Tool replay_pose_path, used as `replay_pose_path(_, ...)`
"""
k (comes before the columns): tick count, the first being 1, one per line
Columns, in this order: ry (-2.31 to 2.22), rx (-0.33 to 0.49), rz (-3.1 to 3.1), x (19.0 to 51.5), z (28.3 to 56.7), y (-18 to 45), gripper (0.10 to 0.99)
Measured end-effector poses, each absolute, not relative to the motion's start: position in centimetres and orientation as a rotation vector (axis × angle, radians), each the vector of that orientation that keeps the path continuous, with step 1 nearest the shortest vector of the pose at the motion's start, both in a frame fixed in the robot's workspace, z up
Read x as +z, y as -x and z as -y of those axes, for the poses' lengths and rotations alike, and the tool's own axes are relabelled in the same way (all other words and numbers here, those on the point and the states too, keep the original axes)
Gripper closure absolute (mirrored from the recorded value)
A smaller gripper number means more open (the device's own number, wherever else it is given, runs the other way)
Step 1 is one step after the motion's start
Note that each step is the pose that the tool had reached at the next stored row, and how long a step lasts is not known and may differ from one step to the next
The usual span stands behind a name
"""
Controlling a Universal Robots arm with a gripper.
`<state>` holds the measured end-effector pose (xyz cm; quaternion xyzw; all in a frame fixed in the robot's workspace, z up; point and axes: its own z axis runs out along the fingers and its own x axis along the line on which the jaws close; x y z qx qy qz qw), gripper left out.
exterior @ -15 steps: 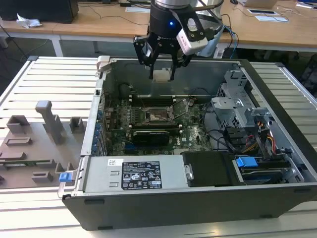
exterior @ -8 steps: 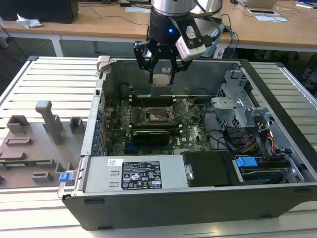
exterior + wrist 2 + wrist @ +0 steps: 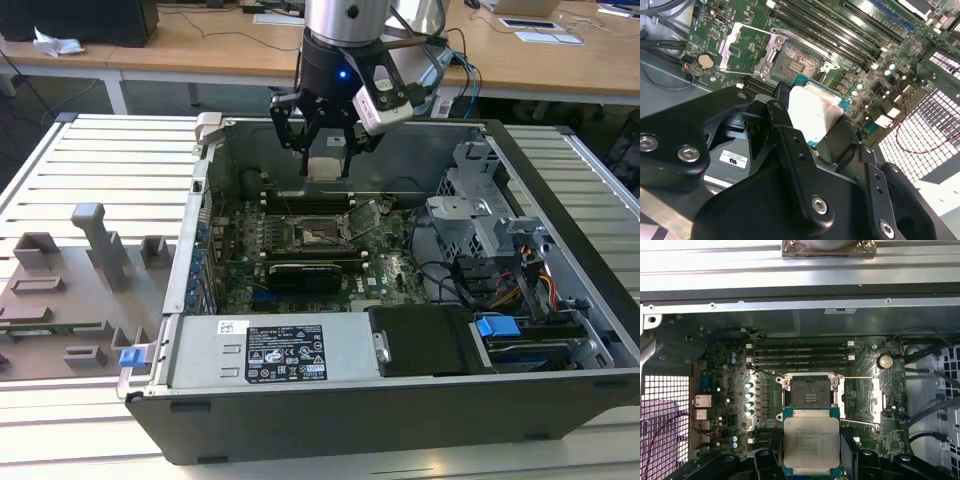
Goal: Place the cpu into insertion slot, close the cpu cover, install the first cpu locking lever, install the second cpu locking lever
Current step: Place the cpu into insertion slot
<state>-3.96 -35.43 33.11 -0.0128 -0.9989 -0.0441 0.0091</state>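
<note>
My gripper (image 3: 325,158) is shut on the cpu (image 3: 811,440), a pale silvery square chip with a green edge, gripped at two opposite sides by the black fingers (image 3: 783,102). It hangs above the green motherboard inside the open computer case, close to the insertion slot (image 3: 810,392) but apart from it. The slot (image 3: 795,62) is a bare black square socket with a dark centre. The cpu cover (image 3: 874,394) stands flipped open beside the socket (image 3: 318,236). Two thin metal locking levers (image 3: 860,378) are raised free along the cover.
Memory slots (image 3: 797,356) run behind the socket. A long black card (image 3: 305,272) lies in front of it. A drive cage (image 3: 480,220) and cables fill the exterior view's right. The case walls (image 3: 205,200) surround the board. A grey fixture (image 3: 80,285) sits outside.
</note>
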Motion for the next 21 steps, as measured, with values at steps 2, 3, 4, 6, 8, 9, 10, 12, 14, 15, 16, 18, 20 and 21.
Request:
replay_pose_path(2, 0.040, -0.138, 3.120, 32.9, 35.4, 4.0, 0.545)
replay_pose_path(3, 0.040, -0.138, 3.120, 32.8, 35.4, 4.0, 0.545)
replay_pose_path(4, 0.040, -0.138, 3.120, 32.7, 35.4, 4.0, 0.545)
replay_pose_path(6, 0.040, -0.138, 3.120, 32.4, 35.4, 4.0, 0.545)
replay_pose_path(8, 0.040, -0.138, 3.120, 32.3, 35.4, 4.0, 0.545)
replay_pose_path(9, 0.040, -0.138, 3.120, 32.2, 35.4, 4.0, 0.545)
replay_pose_path(10, 0.040, -0.138, 3.120, 32.0, 35.4, 4.0, 0.545)
replay_pose_path(12, 0.040, -0.138, 3.120, 31.7, 35.4, 4.0, 0.545)
replay_pose_path(14, 0.040, -0.138, 3.120, 31.6, 35.4, 4.0, 0.545)
replay_pose_path(15, 0.040, -0.138, 3.120, 31.5, 35.4, 4.0, 0.545)
replay_pose_path(16, 0.040, -0.138, 3.120, 31.4, 35.4, 4.0, 0.545)
replay_pose_path(18, 0.040, -0.138, 3.120, 31.3, 35.4, 4.0, 0.545)
replay_pose_path(20, 0.040, -0.138, 3.120, 31.1, 35.4, 4.0, 0.545)
replay_pose_path(21, 0.040, -0.138, 3.120, 30.9, 35.4, 4.0, 0.545)
